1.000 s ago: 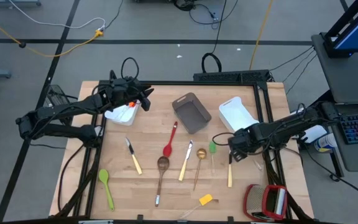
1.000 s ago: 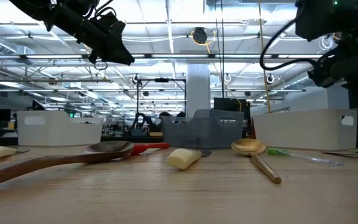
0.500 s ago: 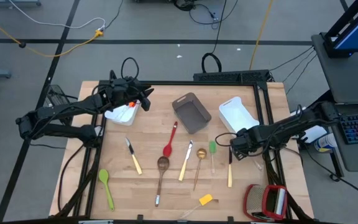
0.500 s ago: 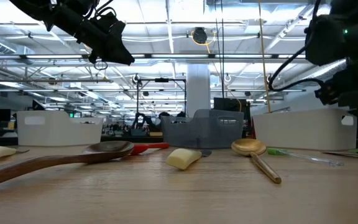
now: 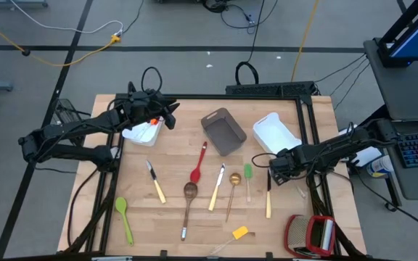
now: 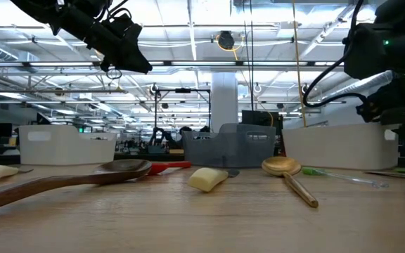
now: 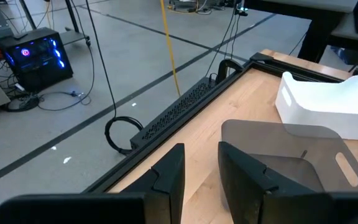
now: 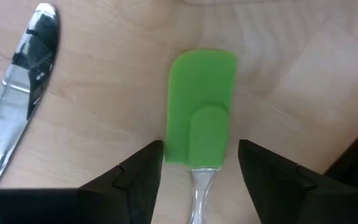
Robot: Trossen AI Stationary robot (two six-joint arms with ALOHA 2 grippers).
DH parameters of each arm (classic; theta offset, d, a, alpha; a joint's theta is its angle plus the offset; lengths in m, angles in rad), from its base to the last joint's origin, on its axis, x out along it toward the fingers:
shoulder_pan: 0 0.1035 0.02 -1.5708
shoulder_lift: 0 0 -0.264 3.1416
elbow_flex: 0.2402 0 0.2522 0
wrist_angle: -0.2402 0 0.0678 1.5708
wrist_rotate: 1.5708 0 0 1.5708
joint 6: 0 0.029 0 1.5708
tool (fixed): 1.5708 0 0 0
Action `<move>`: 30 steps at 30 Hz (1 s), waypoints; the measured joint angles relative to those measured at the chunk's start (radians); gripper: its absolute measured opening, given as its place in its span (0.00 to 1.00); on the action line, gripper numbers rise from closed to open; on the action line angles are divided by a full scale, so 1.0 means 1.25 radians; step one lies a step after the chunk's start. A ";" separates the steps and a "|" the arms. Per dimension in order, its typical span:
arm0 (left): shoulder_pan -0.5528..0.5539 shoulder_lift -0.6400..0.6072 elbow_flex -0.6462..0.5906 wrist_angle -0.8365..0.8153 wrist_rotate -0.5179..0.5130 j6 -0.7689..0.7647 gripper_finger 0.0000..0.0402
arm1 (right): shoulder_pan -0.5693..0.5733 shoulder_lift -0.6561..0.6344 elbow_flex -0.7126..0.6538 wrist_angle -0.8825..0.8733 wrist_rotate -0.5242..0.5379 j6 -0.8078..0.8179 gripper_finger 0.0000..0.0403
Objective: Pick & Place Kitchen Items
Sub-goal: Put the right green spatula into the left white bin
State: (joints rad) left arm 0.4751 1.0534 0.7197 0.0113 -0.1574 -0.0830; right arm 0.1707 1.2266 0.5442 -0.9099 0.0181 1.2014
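Note:
My right gripper (image 5: 273,166) is open and low over the table, its fingers on either side of the green spatula (image 8: 202,118) where the head meets the clear handle (image 8: 200,190), touching nothing. The spatula (image 5: 247,174) lies flat on the wood, beside a knife blade (image 8: 23,93). Red spoon (image 5: 197,171), wooden spoon (image 5: 189,193), pale-handled knives (image 5: 155,183) (image 5: 216,190) (image 5: 268,197), green spoon (image 5: 123,211) and yellow piece (image 5: 240,233) lie spread out. My left gripper (image 5: 164,116) hovers open over the left white bin (image 5: 138,133), empty.
A grey bin (image 5: 223,131) and a white bin (image 5: 276,133) stand at the far side, the white one just beyond my right gripper. A bulky red-and-silver object (image 5: 310,233) sits at the near right corner. An orange item (image 5: 152,122) shows in the left bin.
My right gripper has come down toward the green spatula, still open. The left arm has kept still.

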 joint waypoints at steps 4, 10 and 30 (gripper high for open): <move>0.000 0.000 0.000 0.000 0.000 0.000 0.25 | 0.000 0.000 0.000 0.027 -0.015 -0.015 0.39; 0.000 0.000 0.000 0.000 0.000 0.002 0.25 | 0.000 0.001 0.000 0.033 -0.027 -0.046 0.20; 0.000 0.000 0.000 0.000 0.000 0.003 0.25 | 0.001 -0.086 0.041 0.025 -0.082 -0.142 0.08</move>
State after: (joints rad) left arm 0.4751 1.0534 0.7197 0.0109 -0.1574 -0.0788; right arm 0.1722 1.1197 0.5957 -0.8784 -0.0849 1.0243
